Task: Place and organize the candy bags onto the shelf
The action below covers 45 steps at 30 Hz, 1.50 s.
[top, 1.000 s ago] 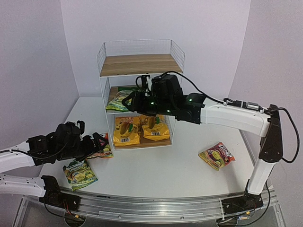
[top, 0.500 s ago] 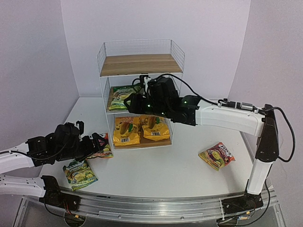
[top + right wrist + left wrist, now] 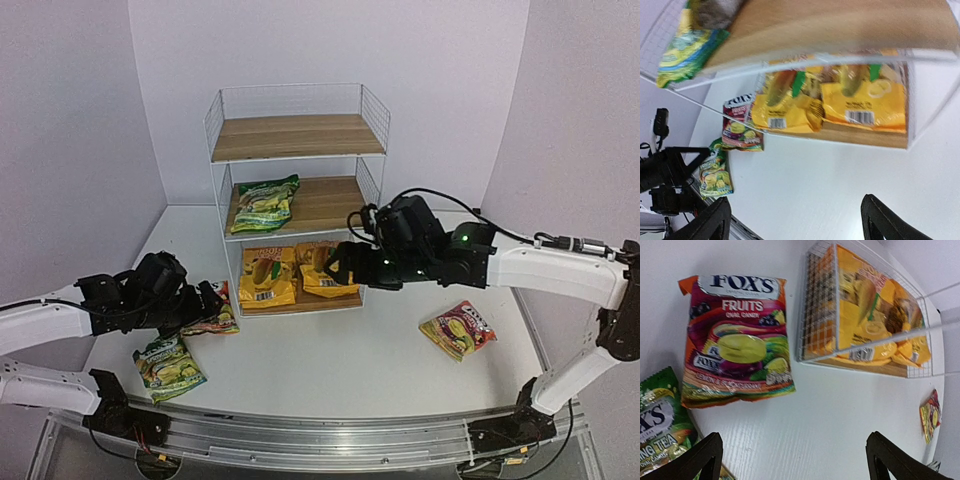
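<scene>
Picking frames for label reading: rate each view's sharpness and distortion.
Left wrist: sharp, the print on the red bag is legible. Right wrist: motion-smeared, the green bag and the shelf edges are streaked. Top external: in focus, evenly lit, straight lines bow near the edges.

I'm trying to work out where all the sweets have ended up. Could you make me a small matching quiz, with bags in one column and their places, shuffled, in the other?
Bags
1. yellow-orange bags
2. green bag printed TEA
3. red Fruits bag
4. other green bag

Places
a. middle board of the shelf
b. on the table, near its front left corner
c. bottom board of the shelf
d. on the table, just beside the shelf's left side

Pairs: 1-c, 2-b, 3-d, 4-a
</scene>
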Tool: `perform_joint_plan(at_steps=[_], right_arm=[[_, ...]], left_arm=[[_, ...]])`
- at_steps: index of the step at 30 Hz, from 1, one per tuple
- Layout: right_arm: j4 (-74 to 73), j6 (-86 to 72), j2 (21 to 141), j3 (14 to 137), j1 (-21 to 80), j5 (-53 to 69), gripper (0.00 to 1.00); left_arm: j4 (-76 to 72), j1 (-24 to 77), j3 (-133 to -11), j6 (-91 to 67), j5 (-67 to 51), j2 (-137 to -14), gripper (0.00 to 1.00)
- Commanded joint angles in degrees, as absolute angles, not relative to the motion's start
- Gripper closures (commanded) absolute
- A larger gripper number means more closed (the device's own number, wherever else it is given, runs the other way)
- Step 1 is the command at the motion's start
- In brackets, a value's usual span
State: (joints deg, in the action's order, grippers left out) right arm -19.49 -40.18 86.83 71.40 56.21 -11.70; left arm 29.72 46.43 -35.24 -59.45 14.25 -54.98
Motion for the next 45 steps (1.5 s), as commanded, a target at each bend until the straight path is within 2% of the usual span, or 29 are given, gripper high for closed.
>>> perform_joint_plan(at_steps=[1,11,15,23,34,39,45], right_arm=[[-24.89,-47.24,83.68,63.56,50.98,-10.82,0.09],[-24.87,-48.27,78.87,57.97,50.11,-15.99,0.09],[-24.87,-49.16,78.1,56.64,50.11,-14.29,0.1],[-24.86,-51.93,78.27,53.67,50.1,-12.96,0.1],[-24.83,-52.41,78.17,52.6,50.06,-13.09,0.1],[-24.87,-51.75,76.38,52.09,50.05,-14.4,0.1],[-24.9,-51.53,72.93,50.12,50.05,-17.86,0.1]], left_arm=[[29.65,37.18,-37.52,-53.92,11.6,-56.37,0.0],[35.89,21.58,-35.69,-51.82,6.53,-58.47,0.0],[51.93,21.31,-37.67,-60.62,8.68,-55.75,0.0],[60.53,21.45,-35.22,-69.64,2.63,-52.16,0.01],[59.55,21.66,-34.6,-74.29,2.51,-52.41,0.06],[48.35,22.63,-27.04,-76.49,-4.16,-53.45,0.07],[45.57,23.12,-21.72,-78.5,-0.6,-49.31,0.1]])
